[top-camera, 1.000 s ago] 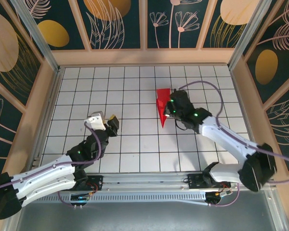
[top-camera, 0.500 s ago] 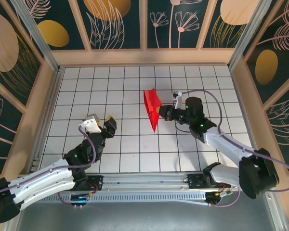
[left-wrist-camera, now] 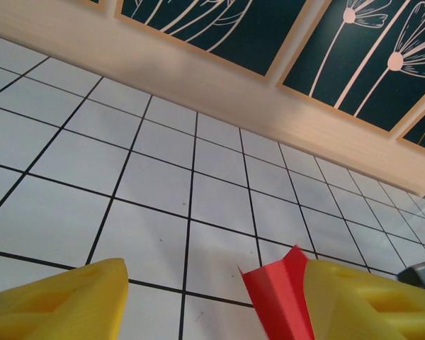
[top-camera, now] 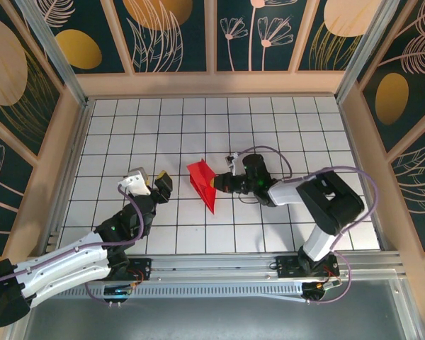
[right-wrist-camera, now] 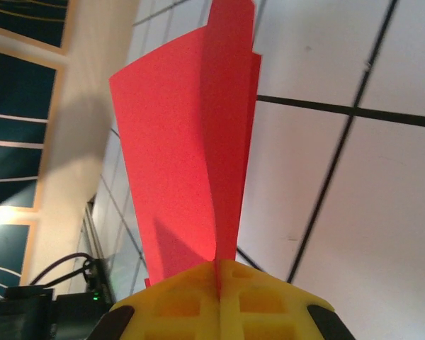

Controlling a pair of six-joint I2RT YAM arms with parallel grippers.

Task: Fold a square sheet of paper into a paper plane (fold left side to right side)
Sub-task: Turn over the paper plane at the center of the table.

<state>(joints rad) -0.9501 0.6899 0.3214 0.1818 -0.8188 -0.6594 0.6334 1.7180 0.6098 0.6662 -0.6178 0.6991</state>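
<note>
The square sheet of paper is folded into a slim red pointed paper plane (top-camera: pixel 202 185). It hangs over the middle of the white grid table (top-camera: pixel 127 134), its tip toward the near edge. My right gripper (top-camera: pixel 217 183) is shut on its crease. In the right wrist view the yellow pads (right-wrist-camera: pixel 191 308) pinch the paper plane (right-wrist-camera: pixel 188 134), and its wings fan upward. My left gripper (top-camera: pixel 153 178) stands open about one tile left of the plane, with nothing held. In the left wrist view the paper plane's (left-wrist-camera: pixel 278 294) edge shows ahead, beside the right yellow finger (left-wrist-camera: pixel 368 297) of the left gripper (left-wrist-camera: pixel 212 304).
Wooden walls (top-camera: pixel 212 83) with dark floral panels close in the table at the back and sides. A metal rail (top-camera: pixel 219 265) with the arm bases runs along the near edge. A purple cable (top-camera: pixel 269 152) loops above the right arm.
My right gripper has carried the plane from the back centre leftward and nearer, toward the left gripper. The left gripper's jaws have opened a little wider, and it has scarcely moved.
</note>
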